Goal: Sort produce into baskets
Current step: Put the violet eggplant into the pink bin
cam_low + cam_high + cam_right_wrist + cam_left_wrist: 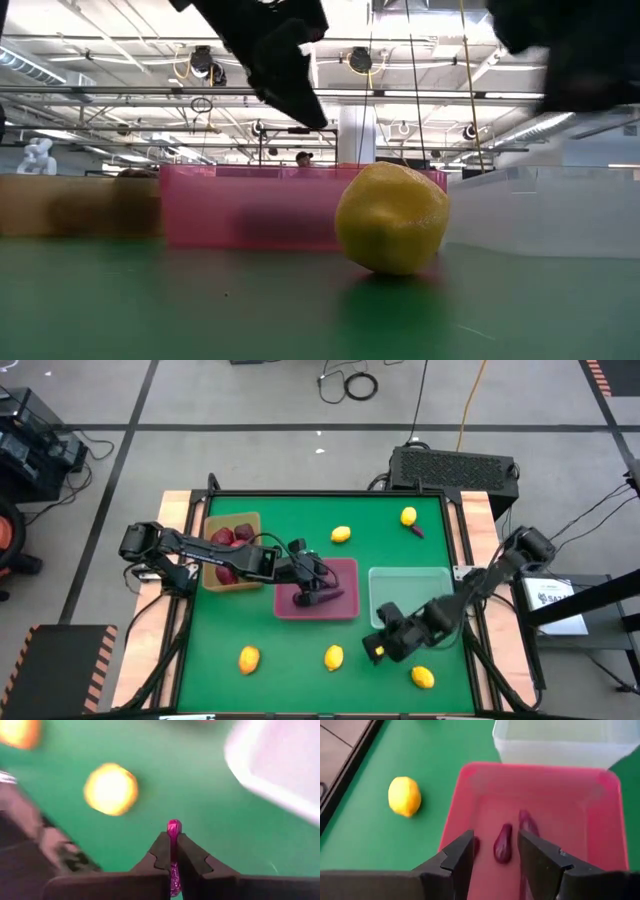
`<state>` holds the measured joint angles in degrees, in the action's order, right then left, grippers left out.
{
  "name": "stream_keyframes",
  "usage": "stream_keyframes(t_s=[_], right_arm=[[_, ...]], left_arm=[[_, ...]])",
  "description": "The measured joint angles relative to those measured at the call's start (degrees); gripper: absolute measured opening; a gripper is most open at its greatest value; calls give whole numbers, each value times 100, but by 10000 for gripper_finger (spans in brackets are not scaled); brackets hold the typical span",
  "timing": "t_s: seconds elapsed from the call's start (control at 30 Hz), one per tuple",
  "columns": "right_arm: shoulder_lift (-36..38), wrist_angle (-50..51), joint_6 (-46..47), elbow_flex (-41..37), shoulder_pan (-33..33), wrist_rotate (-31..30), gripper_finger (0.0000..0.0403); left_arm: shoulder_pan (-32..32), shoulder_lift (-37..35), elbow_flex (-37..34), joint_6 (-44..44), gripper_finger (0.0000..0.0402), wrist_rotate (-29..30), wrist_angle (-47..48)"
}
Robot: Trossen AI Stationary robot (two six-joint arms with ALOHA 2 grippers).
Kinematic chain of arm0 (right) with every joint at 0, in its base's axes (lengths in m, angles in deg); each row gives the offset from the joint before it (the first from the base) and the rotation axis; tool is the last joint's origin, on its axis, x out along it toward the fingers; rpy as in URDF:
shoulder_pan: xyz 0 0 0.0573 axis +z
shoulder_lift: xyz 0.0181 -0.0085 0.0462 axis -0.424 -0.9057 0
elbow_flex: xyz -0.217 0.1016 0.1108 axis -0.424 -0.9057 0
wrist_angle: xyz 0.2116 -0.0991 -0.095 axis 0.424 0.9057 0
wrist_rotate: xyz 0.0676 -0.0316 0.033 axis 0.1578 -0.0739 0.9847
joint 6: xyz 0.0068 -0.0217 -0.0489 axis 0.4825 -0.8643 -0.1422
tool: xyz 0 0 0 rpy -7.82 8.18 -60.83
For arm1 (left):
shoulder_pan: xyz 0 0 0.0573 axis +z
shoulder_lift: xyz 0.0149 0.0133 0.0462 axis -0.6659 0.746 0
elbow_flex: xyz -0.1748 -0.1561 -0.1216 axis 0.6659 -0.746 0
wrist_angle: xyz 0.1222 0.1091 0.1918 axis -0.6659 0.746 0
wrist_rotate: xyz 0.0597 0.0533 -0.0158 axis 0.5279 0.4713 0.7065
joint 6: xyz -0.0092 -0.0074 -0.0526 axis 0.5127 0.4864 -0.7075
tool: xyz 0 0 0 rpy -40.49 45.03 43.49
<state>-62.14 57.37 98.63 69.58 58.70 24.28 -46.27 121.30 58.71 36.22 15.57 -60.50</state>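
My right gripper (pixel 172 851) is shut tight on a small purple eggplant (pixel 173 827). It looks light, smooth and slippery, so I pinch its middle.

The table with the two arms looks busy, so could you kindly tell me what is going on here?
Two robot arms are sorting toy produce into trays. The left hand hangs open over the pink tray, where purple eggplants already lie. The right hand, low by the clear tray, is shut on a small eggplant piece. Red apples sit in the tan tray; several lemons are loose on the green table.
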Motion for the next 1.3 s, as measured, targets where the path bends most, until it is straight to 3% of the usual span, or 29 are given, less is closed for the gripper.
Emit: stream_keyframes(t_s=[0.23,0.47,0.57,0.73,1.07,1.3], right_arm=[[341,-797,-1863,2,-1018,-1008,3],[341,-1783,-3875,2,-2150,-974,4],[341,-1869,-4350,2,-2541,-642,4],[341,-1791,-5058,2,-2931,120,26],[411,-1027,-5755,2,-3314,453,135],[923,344,-6495,2,-3680,525,178]], left_arm=[[0,-196,-4,-306,160,4,1246],[-196,-425,-4,-1223,160,153,2555],[-391,-462,-4,-1679,160,331,2919],[-748,-465,0,-2451,160,633,3009],[-1108,-465,0,-4461,160,1279,2800],[-1054,-463,2,-4719,160,1370,1760]])
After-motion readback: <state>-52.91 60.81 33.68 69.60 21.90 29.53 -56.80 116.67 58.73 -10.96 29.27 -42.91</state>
